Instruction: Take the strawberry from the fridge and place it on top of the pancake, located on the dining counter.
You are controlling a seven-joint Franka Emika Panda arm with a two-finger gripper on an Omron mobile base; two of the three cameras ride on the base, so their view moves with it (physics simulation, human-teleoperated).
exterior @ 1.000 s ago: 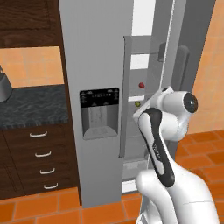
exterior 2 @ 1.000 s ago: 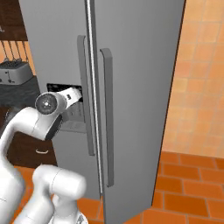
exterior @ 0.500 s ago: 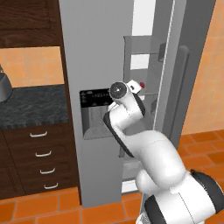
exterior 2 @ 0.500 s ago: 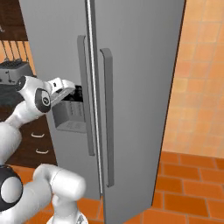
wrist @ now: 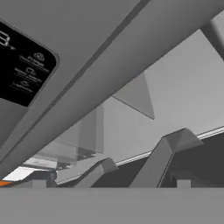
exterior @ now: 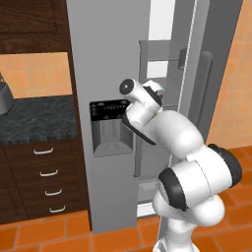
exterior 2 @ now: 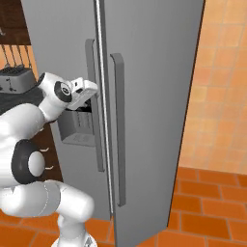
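Observation:
The grey fridge [exterior: 106,54] stands ahead, with a black dispenser panel [exterior: 110,109] in its left door. Its right door [exterior: 209,74] is swung open, so the inner shelves [exterior: 162,49] show. My gripper [exterior: 155,91] is raised at the gap between the doors, just right of the dispenser. From the other side the gripper [exterior 2: 86,92] sits by the long door handles [exterior 2: 117,130]. In the hand view the gripper [wrist: 135,164] is open and nothing lies between the fingertips [wrist: 173,146]. The strawberry is hidden behind my hand. The pancake and dining counter are out of view.
A dark-topped wall counter [exterior: 37,118] with wooden drawers [exterior: 44,182] runs left of the fridge. A toaster [exterior 2: 17,77] stands on it. The floor is orange tile [exterior 2: 207,202]. My own elbow and forearm [exterior: 177,138] crowd the space before the open fridge.
The arm folded and the hand swung left and up, from right of the fridge opening to the gap by the dispenser. It now covers the small red fruit seen earlier. The jaws stayed open.

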